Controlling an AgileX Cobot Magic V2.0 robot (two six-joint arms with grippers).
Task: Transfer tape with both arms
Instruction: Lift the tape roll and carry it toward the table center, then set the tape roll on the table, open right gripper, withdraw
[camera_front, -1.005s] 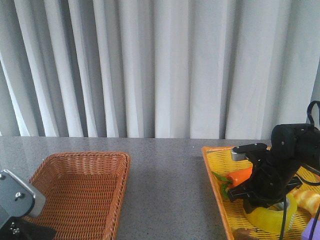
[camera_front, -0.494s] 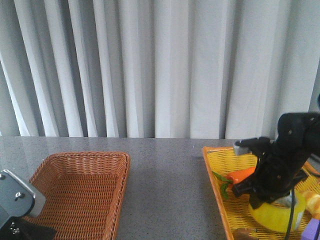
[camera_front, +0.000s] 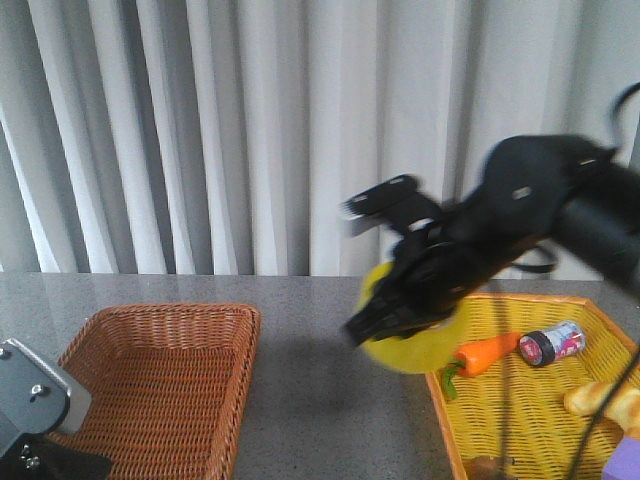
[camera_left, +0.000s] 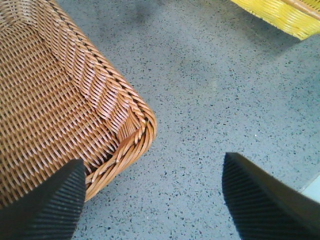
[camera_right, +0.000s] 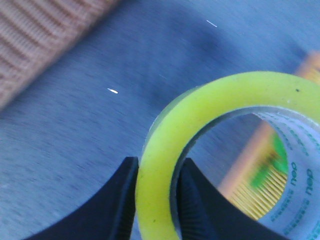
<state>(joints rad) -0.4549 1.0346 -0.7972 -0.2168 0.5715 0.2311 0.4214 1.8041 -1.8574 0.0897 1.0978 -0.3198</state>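
From the front, the right arm (camera_front: 520, 215) reaches in from the right, raised above the table (camera_front: 320, 400) and slanting down to the left, blurred. Its gripper (camera_front: 385, 315) holds the tape (camera_front: 405, 335) in the air just left of the yellow tray (camera_front: 445, 425), over bare table between the tray and the wicker basket (camera_front: 160, 375). In the tray lie a carrot (camera_front: 490, 352) and a small jar (camera_front: 550, 343). Only a grey housing of the left arm (camera_front: 35, 395) shows, low at the left edge beside the basket. The left wrist view shows what the front does not: the left gripper (camera_left: 150, 200) with its two black fingers (camera_left: 50, 205) spread wide, one over the basket's corner (camera_left: 130, 125), the other over speckled table, nothing between them. The right wrist view shows the right gripper (camera_right: 155, 200) up close: its fingers (camera_right: 112, 205) are pinched on the tape's wall (camera_right: 165, 150), one outside the ring, one inside against the white printed core.
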